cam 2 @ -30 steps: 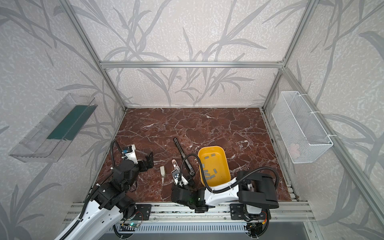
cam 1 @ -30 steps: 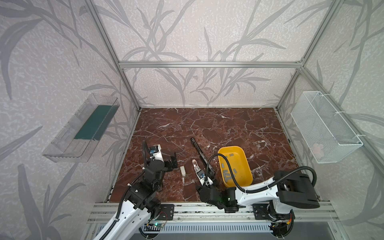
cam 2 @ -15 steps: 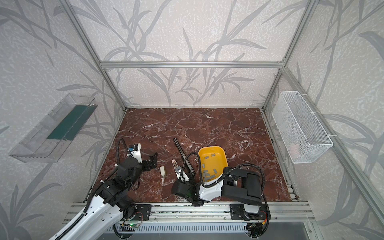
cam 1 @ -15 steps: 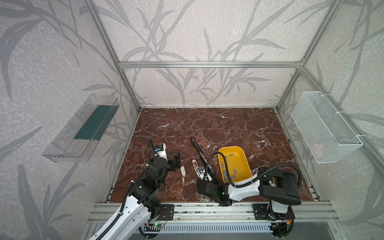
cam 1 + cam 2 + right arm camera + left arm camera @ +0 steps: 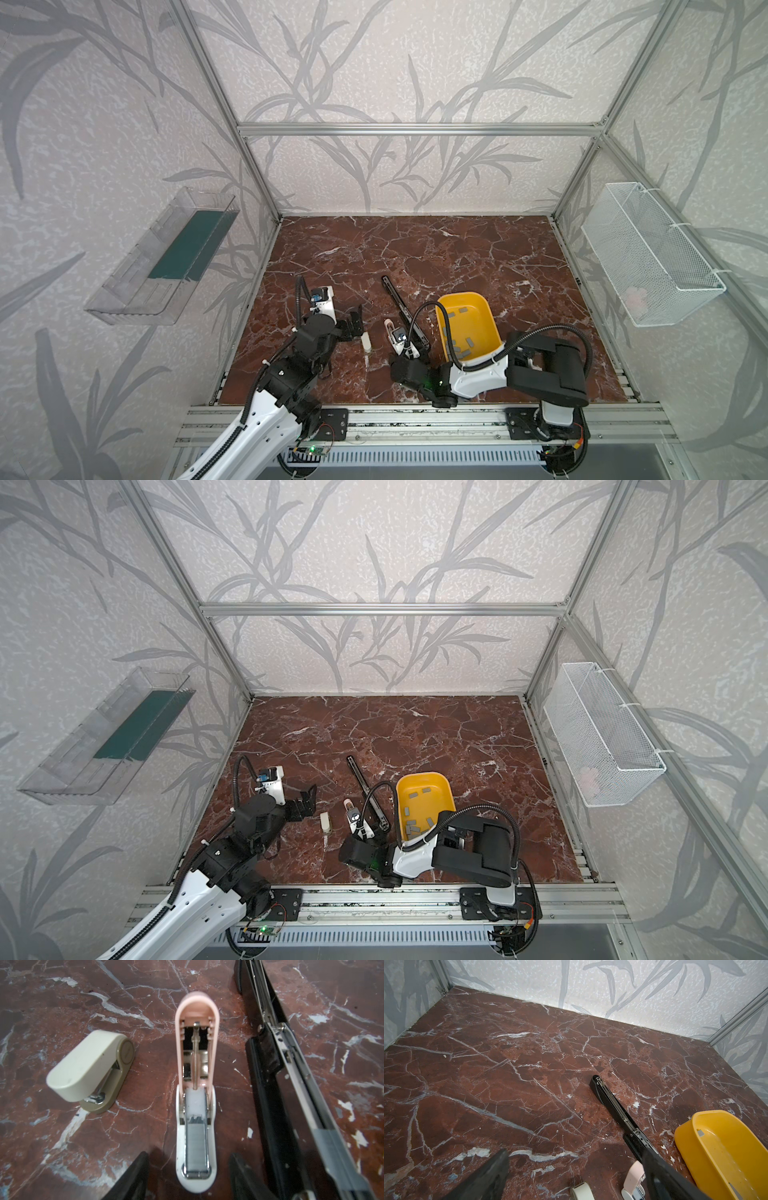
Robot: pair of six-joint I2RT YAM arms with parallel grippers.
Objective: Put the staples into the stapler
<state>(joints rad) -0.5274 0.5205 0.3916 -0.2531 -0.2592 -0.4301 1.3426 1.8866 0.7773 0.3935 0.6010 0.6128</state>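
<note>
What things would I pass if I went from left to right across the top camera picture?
In a top view: clear wall tray → left gripper → beige stapler → black stapler → yellow bin holding the staples → white wire basket.

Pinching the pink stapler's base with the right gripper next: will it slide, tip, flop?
The pink stapler looks small and plastic, probably light, so it may skid on the glossy table under a one-sided touch. Its lid is hinged back and could swing when lifted. The staples lie uncovered in the channel; tilting might spill them.
</note>
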